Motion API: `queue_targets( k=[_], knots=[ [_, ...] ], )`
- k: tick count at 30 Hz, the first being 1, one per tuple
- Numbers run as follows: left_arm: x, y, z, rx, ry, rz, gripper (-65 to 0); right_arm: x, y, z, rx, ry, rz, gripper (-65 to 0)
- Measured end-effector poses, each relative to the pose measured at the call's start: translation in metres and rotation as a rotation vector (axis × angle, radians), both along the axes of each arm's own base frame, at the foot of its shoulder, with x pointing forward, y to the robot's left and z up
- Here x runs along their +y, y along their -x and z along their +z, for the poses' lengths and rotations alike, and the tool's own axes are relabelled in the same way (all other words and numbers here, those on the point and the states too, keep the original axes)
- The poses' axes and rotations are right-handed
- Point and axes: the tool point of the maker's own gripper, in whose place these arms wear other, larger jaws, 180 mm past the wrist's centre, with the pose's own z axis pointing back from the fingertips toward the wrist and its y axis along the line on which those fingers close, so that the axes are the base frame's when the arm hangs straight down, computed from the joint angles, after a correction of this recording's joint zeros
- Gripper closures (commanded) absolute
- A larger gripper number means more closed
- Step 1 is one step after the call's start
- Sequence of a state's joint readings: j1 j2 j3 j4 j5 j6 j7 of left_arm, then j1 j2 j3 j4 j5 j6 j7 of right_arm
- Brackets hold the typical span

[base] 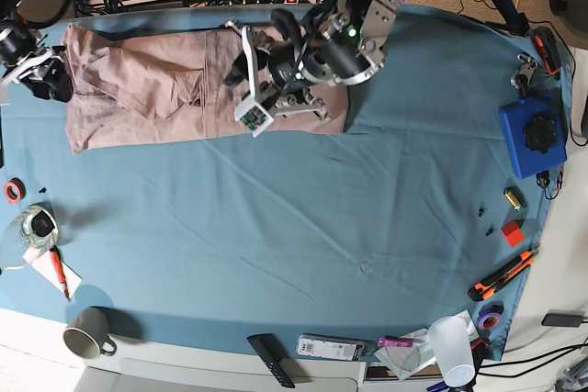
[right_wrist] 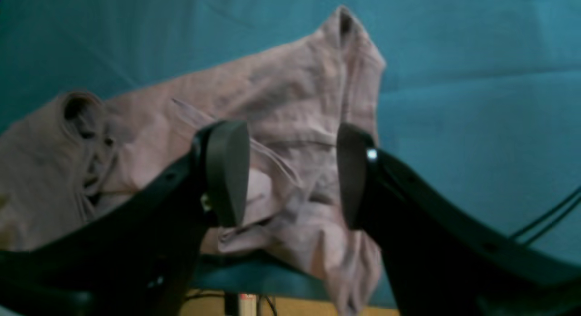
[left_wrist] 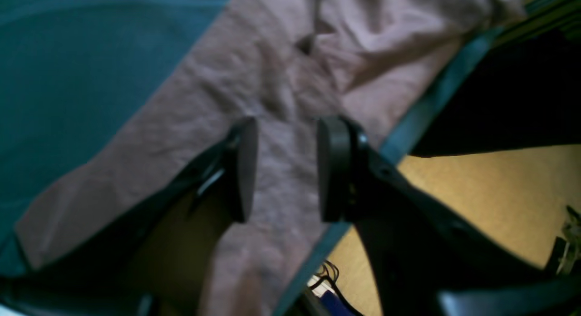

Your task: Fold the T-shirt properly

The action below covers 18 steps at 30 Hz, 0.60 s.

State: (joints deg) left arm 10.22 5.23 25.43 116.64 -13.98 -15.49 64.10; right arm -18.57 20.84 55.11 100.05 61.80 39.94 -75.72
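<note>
T-shirt [left_wrist: 281,139] cloth fills the middle of the left wrist view, running from the upper right to the lower left, with the teal table cloth [left_wrist: 81,66] in the upper left and the table's edge cutting diagonally across the right. We see the left gripper [left_wrist: 286,170] with its jaws parted and only wrinkled fabric between them; nothing is pinched, and we judge it hovers well above the shirt near the table edge.

In the right wrist view, the shirt lies bunched across the centre and left, one end puckered up at the top centre. Our right gripper [right_wrist: 292,175] stands with its jaws wide apart over a crumpled corner at the lower centre, gripping nothing. We take it that it is lined up there to seize that end.

From the base view, the T-shirt [base: 156,89] stretches as a long band along the upper left of the frame, near the far table edge. The left arm hangs over its right-hand end at the upper centre, while the right arm waits at the far left end. We judge that each arm is stationed at one end so the band can be folded.
</note>
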Motion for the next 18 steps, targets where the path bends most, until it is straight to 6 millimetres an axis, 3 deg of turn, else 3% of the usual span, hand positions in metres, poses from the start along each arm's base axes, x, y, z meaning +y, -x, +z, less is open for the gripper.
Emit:
queue_targets(
  k=[8, 15, 18],
  knots=[
    [-0.002, 0.026, -0.006, 0.063, 0.03, -0.013, -21.0, -0.013, 0.007, 0.002, 0.09, 0.074, 0.031, -31.0],
    [-0.003, 0.029, -0.007, 0.076, 0.037, -0.015, -21.0, -0.014, 0.001, 0.008, 0.042, 0.074, 0.02, -31.0],
    [-0.006, 0.029, -0.004, 0.077, 0.048, -0.012, -21.0, -0.027, -0.004, 0.012, 0.01, 0.136, -0.024, -31.0]
  ],
)
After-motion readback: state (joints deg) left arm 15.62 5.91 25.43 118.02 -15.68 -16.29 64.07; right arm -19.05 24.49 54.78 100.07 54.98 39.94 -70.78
